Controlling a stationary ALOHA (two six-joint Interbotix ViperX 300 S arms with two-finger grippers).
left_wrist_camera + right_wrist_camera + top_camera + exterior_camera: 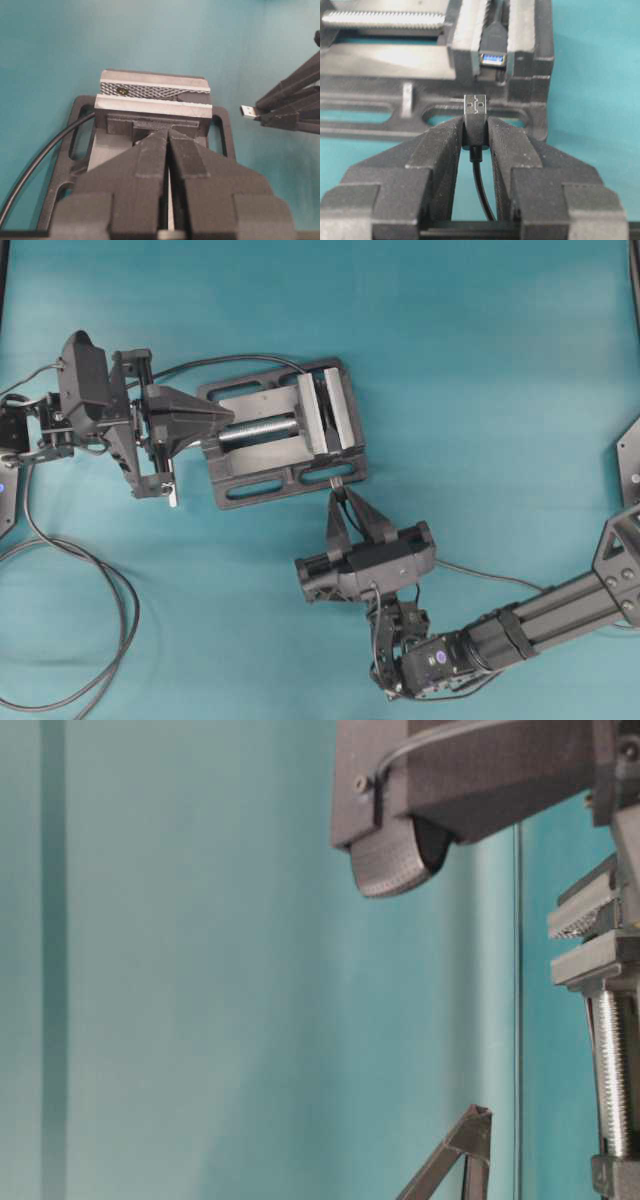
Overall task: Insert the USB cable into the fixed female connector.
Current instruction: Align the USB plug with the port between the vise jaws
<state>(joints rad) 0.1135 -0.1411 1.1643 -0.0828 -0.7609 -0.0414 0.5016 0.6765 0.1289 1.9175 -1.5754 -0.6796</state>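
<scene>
Two arms work at a grey vise (285,435). Left gripper (169,150) hangs clenched, empty, over the screw. Right gripper (475,131) pinches the USB cable (475,116) between its fingertips, metal tip protruding toward the fixed female connector (493,58), just beyond, untouched.

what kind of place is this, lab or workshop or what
Most likely a robotics lab test bench: two robot arms work over a plain teal table, a grey metal vise clamps a small USB socket, and the right gripper holds a USB plug in its fingers, not yet lined up with it.
</scene>
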